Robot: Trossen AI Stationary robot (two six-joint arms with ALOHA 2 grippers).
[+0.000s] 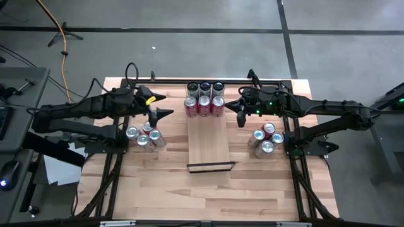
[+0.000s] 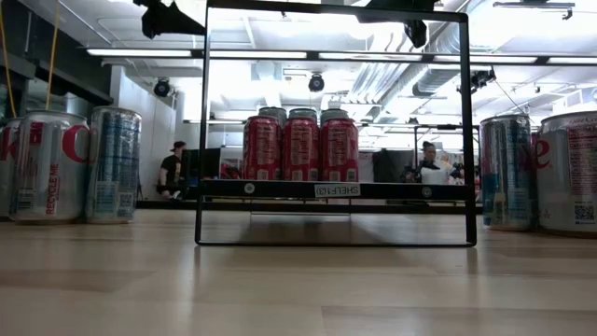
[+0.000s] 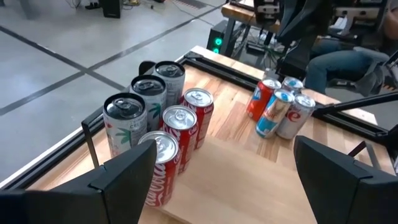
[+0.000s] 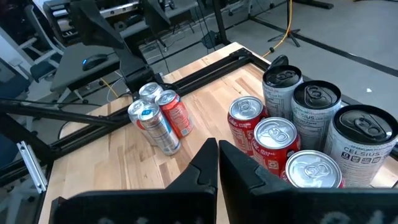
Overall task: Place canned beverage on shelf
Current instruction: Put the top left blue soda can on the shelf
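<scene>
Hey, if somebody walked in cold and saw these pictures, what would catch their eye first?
Six cans stand packed in two rows at the far end of the shelf, red ones in front of pale ones. A loose cluster of cans waits on the table on each side, with the open left gripper and shut right gripper hovering alongside.

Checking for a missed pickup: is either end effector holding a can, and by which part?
Nothing is held. The left end effector is open and empty; the right end effector is shut on nothing.

Left gripper (image 1: 163,105) raised over the table's left half, fingers spread wide, empty. Right gripper (image 1: 235,112) raised opposite, fingers pressed together, empty.
</scene>
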